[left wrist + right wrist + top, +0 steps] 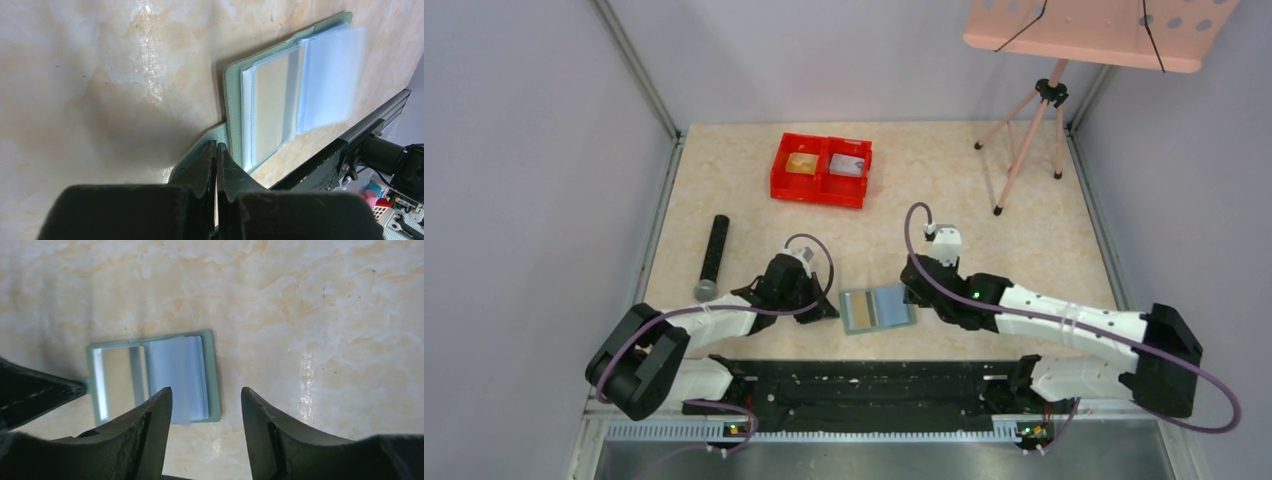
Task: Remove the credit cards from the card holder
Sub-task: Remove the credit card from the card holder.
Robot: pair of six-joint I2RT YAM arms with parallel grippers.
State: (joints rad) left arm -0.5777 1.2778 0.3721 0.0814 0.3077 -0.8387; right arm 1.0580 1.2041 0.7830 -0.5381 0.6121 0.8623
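The sage-green card holder (pixel 852 311) lies open on the table between the arms. Its left page shows a gold-tan card (pixel 272 97) under a clear sleeve; its right page is a stack of pale blue-grey pockets (pixel 327 80). My left gripper (pixel 832 312) is shut at the holder's left edge, its tips (pixel 216 150) on the small green tab (pixel 192 157). My right gripper (pixel 912 292) is open and empty, well above the holder's right edge. In the right wrist view the gripper (pixel 206 395) frames the blue-grey pockets (pixel 175 375) and the green rim (pixel 214 375).
A red double bin (pixel 821 190) at the back holds a gold card-like piece and a grey one. A black cylinder (pixel 713 256) lies at the left. A pink tripod stand (pixel 1034 110) is at the back right. The black rail (pixel 874 385) runs along the near edge.
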